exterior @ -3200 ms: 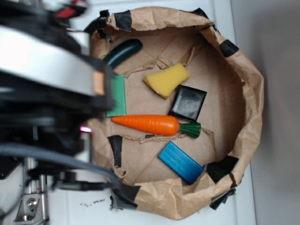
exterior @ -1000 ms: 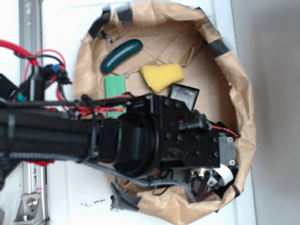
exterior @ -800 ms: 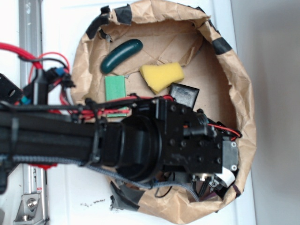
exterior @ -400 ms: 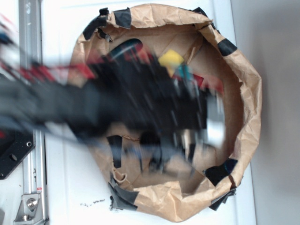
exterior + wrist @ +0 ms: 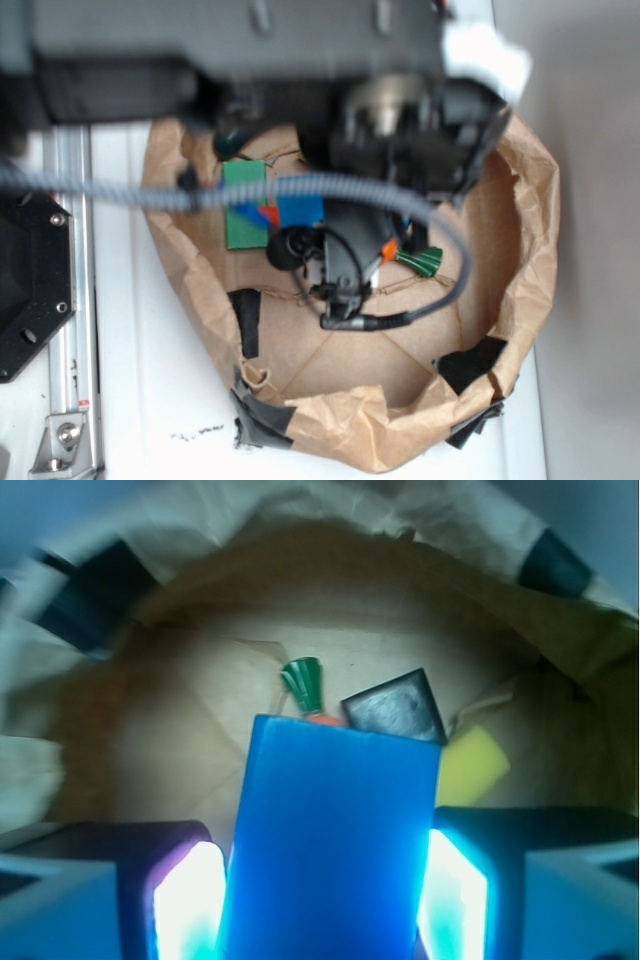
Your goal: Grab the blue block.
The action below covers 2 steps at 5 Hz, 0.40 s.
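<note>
Tool [image 5: 300,215] in the exterior view hangs under the blurred black arm, over the middle of the brown paper bag [image 5: 520,250] that lies open on the white worktop [image 5: 120,420]. A patch of the flat bright blue rectangular block [image 5: 300,210] shows at the tool, just beside the flat green rectangular block [image 5: 243,205], which lies toward the bag's left wall. The orange carrot with green leafy top [image 5: 420,262] peeks out on the right. Tool state is not readable here: too much arm and cable in front.

Wrist view: blue block [image 5: 335,845] stands between the two tool fingers [image 5: 185,905], filling the gap, flat faces against the pads, so the tool is closed on it but still more than half open. It looks lifted clear of the bag floor. Past it lie the carrot top [image 5: 303,685], the black square block [image 5: 395,708] and the yellow sponge-like wedge [image 5: 472,763]. Block likely rigid, light and smooth-faced, so somewhat slippery; holding across the short width at mid-length looks right.
</note>
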Available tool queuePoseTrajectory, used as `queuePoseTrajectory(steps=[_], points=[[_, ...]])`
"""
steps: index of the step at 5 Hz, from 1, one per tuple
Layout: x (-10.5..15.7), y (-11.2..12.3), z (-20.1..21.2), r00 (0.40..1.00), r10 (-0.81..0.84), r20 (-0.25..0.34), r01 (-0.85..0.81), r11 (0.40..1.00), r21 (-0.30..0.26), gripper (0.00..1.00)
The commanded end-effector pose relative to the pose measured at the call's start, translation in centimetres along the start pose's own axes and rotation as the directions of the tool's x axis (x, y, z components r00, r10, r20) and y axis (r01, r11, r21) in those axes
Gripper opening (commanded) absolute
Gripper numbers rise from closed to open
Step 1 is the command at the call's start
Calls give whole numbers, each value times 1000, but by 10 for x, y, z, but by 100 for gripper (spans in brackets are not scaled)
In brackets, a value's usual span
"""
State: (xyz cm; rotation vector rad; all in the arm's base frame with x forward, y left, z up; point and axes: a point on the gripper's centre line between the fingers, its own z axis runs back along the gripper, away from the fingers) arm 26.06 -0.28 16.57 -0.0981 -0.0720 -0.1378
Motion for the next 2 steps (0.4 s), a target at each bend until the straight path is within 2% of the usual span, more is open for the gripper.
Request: queuePoseTrajectory(steps=[1,2], points=[[-7,-30,31,998,-32,53,27,995,93,0],[-8,-29,27,998,-15,64,8,995,103,0]])
